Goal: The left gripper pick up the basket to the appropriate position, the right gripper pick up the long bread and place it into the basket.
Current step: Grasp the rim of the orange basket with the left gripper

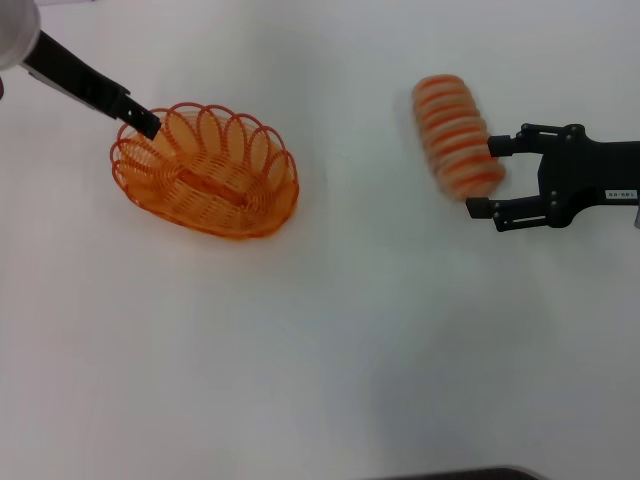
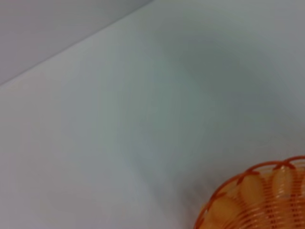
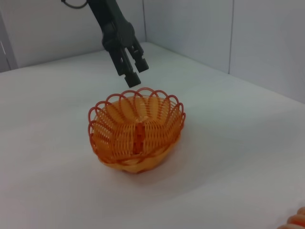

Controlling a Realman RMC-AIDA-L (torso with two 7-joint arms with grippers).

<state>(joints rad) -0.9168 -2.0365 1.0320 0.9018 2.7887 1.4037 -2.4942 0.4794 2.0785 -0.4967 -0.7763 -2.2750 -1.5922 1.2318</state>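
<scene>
The orange wire basket [image 1: 205, 172] sits upright on the white table at the left, and shows too in the right wrist view [image 3: 136, 133] and at a corner of the left wrist view [image 2: 257, 198]. My left gripper [image 1: 148, 122] hovers just above its far-left rim, fingers wide apart and holding nothing [image 3: 134, 75]. At the right lies the long bread [image 1: 455, 132], tan with orange ridges and blurred. My right gripper [image 1: 483, 178] is open, its fingers on either side of the bread's near end. The upper fingertip [image 1: 494, 146] hovers above the loaf's edge. A sliver of bread [image 3: 296, 222] shows in the right wrist view.
The white table [image 1: 330, 330] stretches bare between basket and bread and across the whole front. Grey walls [image 3: 228, 33] stand behind the table's far edge and corner.
</scene>
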